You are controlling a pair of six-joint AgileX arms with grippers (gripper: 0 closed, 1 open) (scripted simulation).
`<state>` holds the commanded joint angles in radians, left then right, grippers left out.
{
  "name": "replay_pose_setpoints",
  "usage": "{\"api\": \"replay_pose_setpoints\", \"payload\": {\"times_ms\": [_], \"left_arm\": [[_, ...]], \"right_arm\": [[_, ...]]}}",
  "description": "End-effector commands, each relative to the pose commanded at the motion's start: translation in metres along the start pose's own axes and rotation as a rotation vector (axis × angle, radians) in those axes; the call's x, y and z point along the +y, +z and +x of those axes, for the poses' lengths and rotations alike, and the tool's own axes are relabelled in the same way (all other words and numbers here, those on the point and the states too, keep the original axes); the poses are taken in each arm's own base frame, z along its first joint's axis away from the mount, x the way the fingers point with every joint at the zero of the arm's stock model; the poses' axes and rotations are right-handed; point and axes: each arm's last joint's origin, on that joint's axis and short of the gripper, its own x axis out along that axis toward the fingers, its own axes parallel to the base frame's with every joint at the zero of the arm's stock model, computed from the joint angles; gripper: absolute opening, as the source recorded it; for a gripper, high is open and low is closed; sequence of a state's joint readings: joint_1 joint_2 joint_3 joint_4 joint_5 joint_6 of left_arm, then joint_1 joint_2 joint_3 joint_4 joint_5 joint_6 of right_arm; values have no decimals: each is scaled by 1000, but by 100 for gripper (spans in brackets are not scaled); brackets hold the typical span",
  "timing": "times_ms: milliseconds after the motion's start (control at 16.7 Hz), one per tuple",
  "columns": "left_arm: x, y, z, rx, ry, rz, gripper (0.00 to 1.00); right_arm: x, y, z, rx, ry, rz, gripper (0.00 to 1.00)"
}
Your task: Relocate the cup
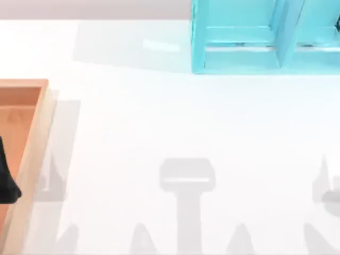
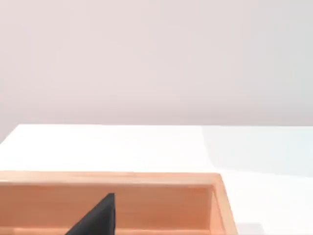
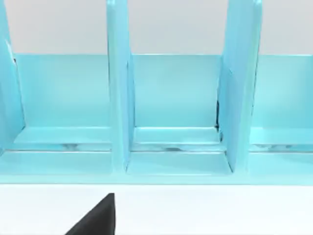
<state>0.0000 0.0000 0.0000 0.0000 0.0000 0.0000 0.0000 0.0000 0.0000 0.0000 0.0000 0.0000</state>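
Note:
The cup is out of view. A dark part of my left arm reaches over the wooden tray at the table's left edge. In the left wrist view one black finger hangs over the tray's inside, near its far rim. In the right wrist view one black finger stands over the white table in front of the teal shelf, below the left compartment in that view. Whether either gripper is open or shut cannot be told.
The teal shelf stands at the back right, its upright dividers splitting it into open compartments. A small dark shape sits at its right edge; what it is I cannot tell. Arm shadows lie along the table's front.

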Motion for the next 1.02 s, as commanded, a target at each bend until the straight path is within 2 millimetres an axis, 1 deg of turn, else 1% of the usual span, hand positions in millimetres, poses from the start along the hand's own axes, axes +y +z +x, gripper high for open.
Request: {"api": "replay_pose_setpoints", "payload": {"times_ms": [120, 240, 420, 540, 660, 780, 1020], "left_arm": [[0, 0, 0, 0, 0, 0, 100], [0, 0, 0, 0, 0, 0, 100], [0, 0, 0, 0, 0, 0, 100], [0, 0, 0, 0, 0, 0, 100], [0, 0, 0, 0, 0, 0, 100], [0, 0, 0, 0, 0, 0, 100], [0, 0, 0, 0, 0, 0, 100]], "right_arm": [[0, 0, 0, 1, 0, 0, 100], [0, 6, 0, 33, -2, -1, 100], [-1, 26, 3, 157, -9, -3, 100], [-1, 42, 9, 295, -14, -5, 100], [-2, 57, 22, 480, -18, -7, 100], [-3, 68, 42, 694, -21, -10, 100], [-6, 78, 88, 1095, -23, -12, 100]]}}
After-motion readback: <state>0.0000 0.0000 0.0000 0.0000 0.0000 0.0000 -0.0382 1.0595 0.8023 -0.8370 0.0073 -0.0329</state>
